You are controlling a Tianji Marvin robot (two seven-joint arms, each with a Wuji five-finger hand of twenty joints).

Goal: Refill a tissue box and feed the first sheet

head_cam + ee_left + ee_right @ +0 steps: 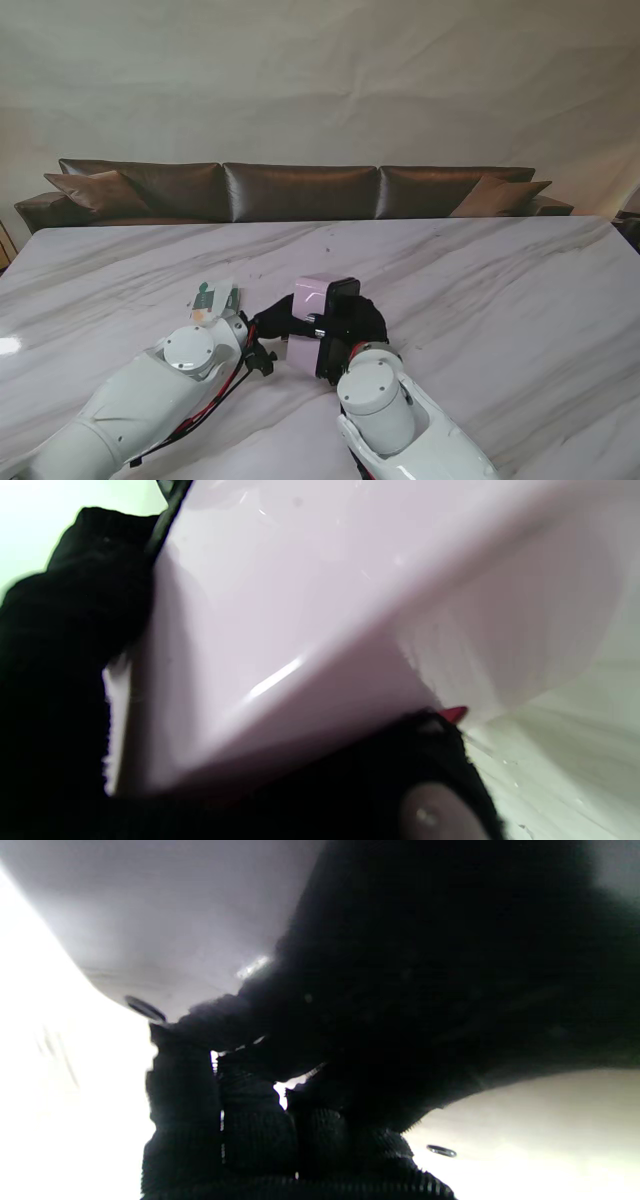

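The pale pink tissue box [316,298] is tipped up on its side just off the white marble table [500,290], close in front of me. Its dark side [333,345] faces the right. My left hand [272,318], in a black glove, is closed on the box's left side. My right hand [358,320] wraps its right side. In the left wrist view the pink box [310,600] fills the picture, with gloved fingers [65,630] pressed on it. The right wrist view shows the box's pale face [150,915] and curled black fingers [225,1120]. A green-and-white tissue pack [214,298] lies flat, left of the box.
A brown leather sofa [300,190] runs along the table's far edge, with a plain wall behind it. Both white forearms [160,390] rise from the near edge and meet at the box.
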